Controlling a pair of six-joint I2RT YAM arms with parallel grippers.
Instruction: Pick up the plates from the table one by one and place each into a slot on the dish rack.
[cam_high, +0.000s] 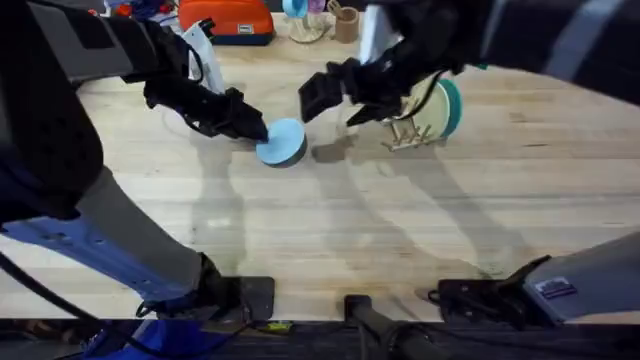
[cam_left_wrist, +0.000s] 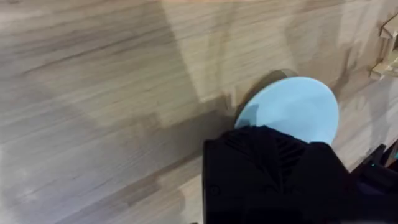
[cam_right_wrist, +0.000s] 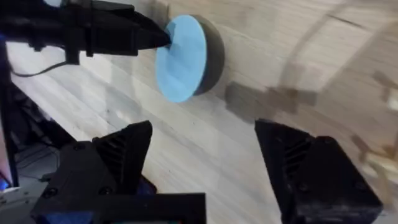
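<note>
Pale butcher-block desk under the arms, clutter along the far edge, and the action sits mid-desk. The left pincer is down at the blue plate, its tips pinched on the plate's near rim. From the right wrist view you can see the plate tipped up off the wood, one edge raised, a dark shadow under it. That tilt looks deliberate: a flat plate gives the fingers nothing to bite, so levering an edge up makes a rim to hold.

The right pincer hangs above and between plate and rack, fingers spread wide with nothing between them. I'd judge it's waiting to take the plate over, being the arm closer to the rack.

Over at the rack, the teal plate stands upright among the pegs, and a cream plate stands on edge just beside it. So two look slotted, and blue is the last one on the desk.

Risk as I read it: the left grip is only on the rim, so the plate could slip back flat. The next lift wants to be gentle.
</note>
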